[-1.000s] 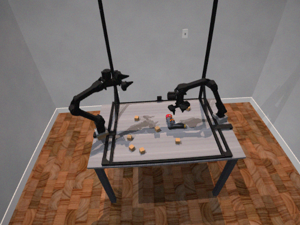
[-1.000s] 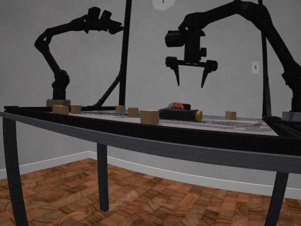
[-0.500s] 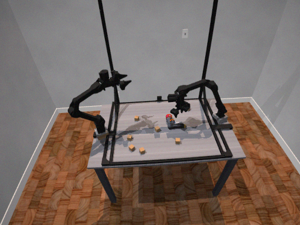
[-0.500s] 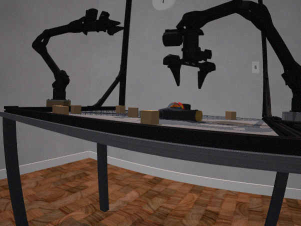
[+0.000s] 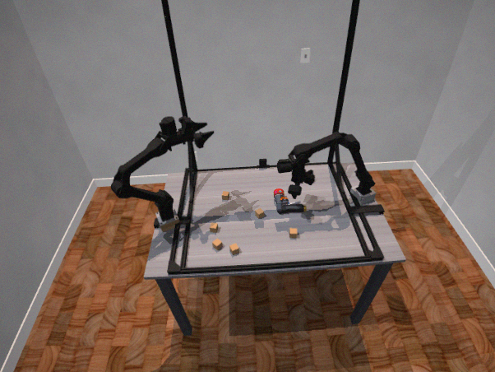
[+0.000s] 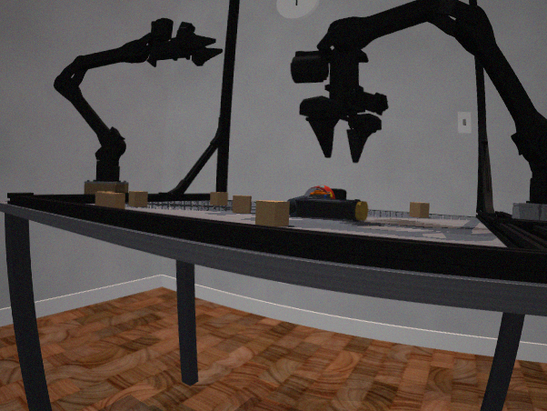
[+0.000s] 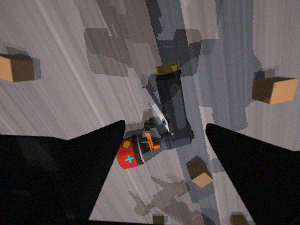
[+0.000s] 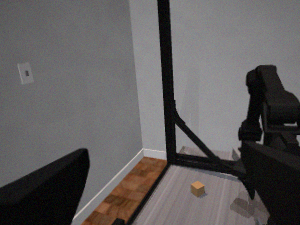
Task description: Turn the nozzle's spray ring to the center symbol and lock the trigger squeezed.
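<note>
Inspection finds the hose nozzle (image 5: 289, 208) (image 6: 324, 209) (image 7: 173, 104) lying on its side on the tabletop (image 5: 247, 263); in the top view its handle points to 3 o'clock and its red spray ring (image 5: 279, 192) (image 6: 325, 191) (image 7: 128, 156) sits at the 12 o'clock end. The left gripper (image 5: 302, 186) (image 6: 342, 159) (image 7: 165, 126) is spread, holds nothing and hangs above the nozzle, pointing down. The right gripper (image 5: 210, 127) (image 6: 218, 45) (image 8: 165, 153) is likewise spread and unloaded, raised well apart toward 10 o'clock of the nozzle. The step in hand is judged to be the left gripper's approach and grasp. In the left wrist view the handle runs toward 12 o'clock between the fingers, so closing across it appears sound. Recommended: centre on the handle before descending, keep the fingers off the pale trigger (image 7: 156, 108) and the orange side lock lever (image 7: 150, 141), and leave the ring accessible to the other arm. Descent should be vertical and slow; an off-centre closure could roll the nozzle. The wooden block (image 5: 259, 212) (image 7: 201, 176), at 5 o'clock in the wrist view, warrants clearance. The "center" symbol cannot be made out.
</note>
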Motion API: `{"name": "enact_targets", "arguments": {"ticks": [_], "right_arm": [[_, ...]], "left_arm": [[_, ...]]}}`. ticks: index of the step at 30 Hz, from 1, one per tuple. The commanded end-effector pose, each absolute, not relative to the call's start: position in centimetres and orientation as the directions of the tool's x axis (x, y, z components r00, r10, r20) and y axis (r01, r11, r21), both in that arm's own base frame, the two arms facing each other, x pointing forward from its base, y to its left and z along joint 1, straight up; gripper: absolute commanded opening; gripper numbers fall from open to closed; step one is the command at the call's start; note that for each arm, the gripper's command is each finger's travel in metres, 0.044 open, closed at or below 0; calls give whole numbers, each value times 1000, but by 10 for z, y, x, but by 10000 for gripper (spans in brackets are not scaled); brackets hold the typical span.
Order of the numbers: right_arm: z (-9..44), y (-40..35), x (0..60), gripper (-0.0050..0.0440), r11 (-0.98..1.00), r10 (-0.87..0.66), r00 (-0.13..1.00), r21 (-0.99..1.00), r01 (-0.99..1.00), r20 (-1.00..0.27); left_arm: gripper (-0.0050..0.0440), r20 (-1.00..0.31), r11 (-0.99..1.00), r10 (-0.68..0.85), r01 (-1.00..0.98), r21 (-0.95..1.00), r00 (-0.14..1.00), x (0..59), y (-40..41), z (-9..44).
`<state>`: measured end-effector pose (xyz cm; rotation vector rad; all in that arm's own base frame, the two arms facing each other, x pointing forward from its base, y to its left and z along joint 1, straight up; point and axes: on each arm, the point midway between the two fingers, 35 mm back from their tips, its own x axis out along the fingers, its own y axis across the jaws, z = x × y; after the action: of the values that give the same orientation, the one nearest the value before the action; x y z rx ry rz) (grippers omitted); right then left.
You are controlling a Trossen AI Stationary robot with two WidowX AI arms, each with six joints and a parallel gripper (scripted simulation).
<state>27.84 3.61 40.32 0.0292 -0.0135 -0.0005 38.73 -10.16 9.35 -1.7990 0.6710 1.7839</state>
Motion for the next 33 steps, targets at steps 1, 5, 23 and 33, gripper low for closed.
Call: {"name": "enact_targets", "arguments": {"ticks": [1, 5, 23, 33], "right_arm": [[402, 38, 275, 400, 1000, -1, 1000, 13, 1, 29], [403, 39, 271, 400, 1000, 0, 999, 2, 0, 47], [403, 39, 271, 400, 1000, 0, 999, 0, 0, 50], [403, 39, 271, 400, 1000, 0, 999, 0, 0, 50]], "left_arm": [[400, -1000, -822, 5, -569, -7, 5, 389, -96, 90], [400, -1000, -889, 1, -458, -1, 1, 390, -91, 89], [400, -1000, -899, 0, -438, 0, 0, 392, -91, 70], [400, -1000, -899, 0, -438, 0, 0, 393, -91, 57]]}}
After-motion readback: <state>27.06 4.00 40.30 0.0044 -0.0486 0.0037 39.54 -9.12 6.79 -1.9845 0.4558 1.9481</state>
